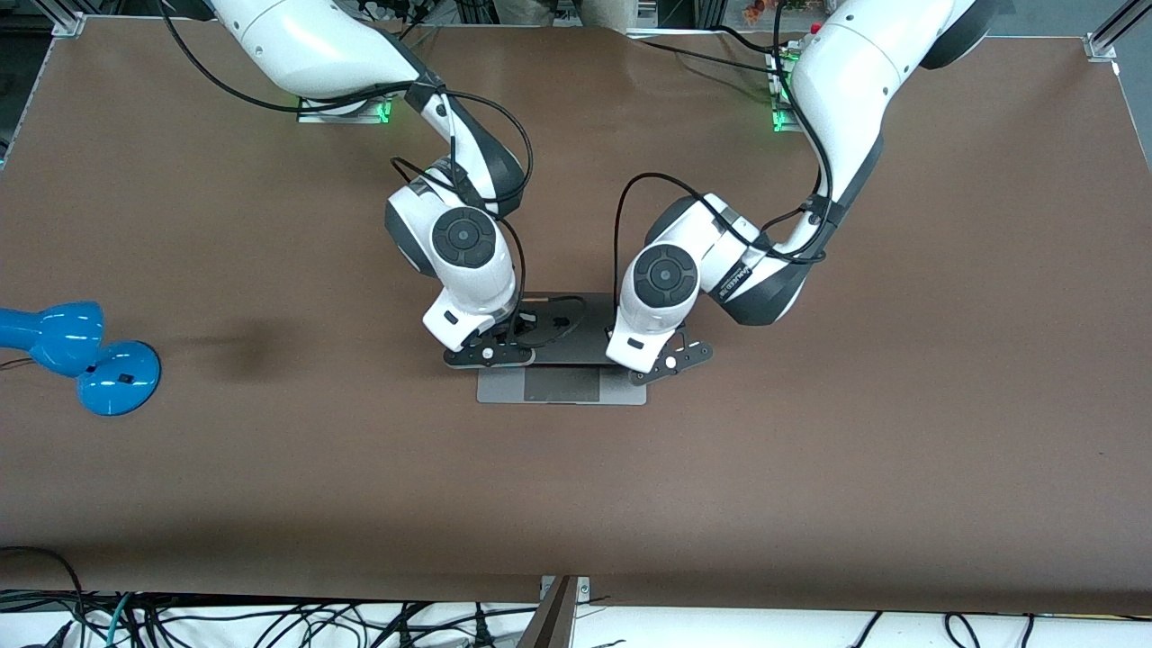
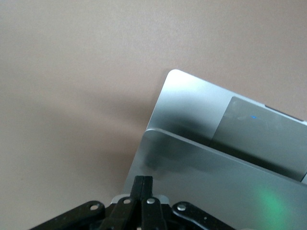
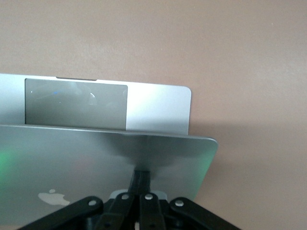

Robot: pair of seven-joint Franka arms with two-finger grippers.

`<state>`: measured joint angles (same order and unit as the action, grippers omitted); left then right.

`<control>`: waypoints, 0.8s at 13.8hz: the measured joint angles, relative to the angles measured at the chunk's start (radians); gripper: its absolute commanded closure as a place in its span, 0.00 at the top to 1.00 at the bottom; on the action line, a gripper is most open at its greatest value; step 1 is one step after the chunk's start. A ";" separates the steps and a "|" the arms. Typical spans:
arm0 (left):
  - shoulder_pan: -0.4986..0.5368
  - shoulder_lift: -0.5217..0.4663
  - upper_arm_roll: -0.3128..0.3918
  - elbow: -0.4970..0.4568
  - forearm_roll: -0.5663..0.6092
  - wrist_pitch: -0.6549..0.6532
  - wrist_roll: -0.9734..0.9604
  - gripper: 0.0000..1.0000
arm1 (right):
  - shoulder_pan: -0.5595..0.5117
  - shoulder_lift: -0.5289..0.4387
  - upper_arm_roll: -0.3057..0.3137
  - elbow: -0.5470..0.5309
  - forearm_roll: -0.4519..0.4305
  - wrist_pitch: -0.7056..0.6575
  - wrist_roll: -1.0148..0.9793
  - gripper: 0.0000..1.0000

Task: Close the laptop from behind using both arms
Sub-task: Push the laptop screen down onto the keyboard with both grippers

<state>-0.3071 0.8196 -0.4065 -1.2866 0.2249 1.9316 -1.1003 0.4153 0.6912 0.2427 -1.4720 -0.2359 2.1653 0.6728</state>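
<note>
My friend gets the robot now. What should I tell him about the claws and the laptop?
Left claw: shut, fingertips pressed on the back of the laptop lid, at the corner toward the left arm's end of the table.
Right claw: shut, fingertips on the lid too, near the apple logo.
Laptop: mid-table, lid tipped partway down over the trackpad, not shut.
Done: both claws are on the lid from the hinge side.
Left: push the lid down evenly until it lies flat, then lift both arms away.

Robot lab — aluminium frame (image 1: 67, 18), loose cables (image 1: 270, 621).
</note>
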 measured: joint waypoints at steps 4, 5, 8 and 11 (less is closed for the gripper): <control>-0.037 0.038 0.044 0.031 0.009 0.021 0.000 0.00 | 0.000 0.050 -0.017 -0.001 -0.002 0.085 -0.002 0.01; -0.042 0.045 0.050 0.034 0.009 0.033 0.000 0.00 | 0.000 0.062 -0.020 -0.001 -0.003 0.102 -0.002 0.01; -0.045 0.066 0.061 0.039 0.009 0.078 0.000 0.00 | 0.003 0.092 -0.027 -0.001 -0.021 0.140 -0.004 0.01; -0.053 0.102 0.074 0.061 0.010 0.110 0.000 0.00 | 0.006 0.122 -0.035 -0.001 -0.034 0.179 -0.004 0.01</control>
<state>-0.3602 0.9220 -0.3323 -1.2252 0.2344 2.0416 -1.1004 0.4208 0.8137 0.2077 -1.4734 -0.2696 2.3444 0.6691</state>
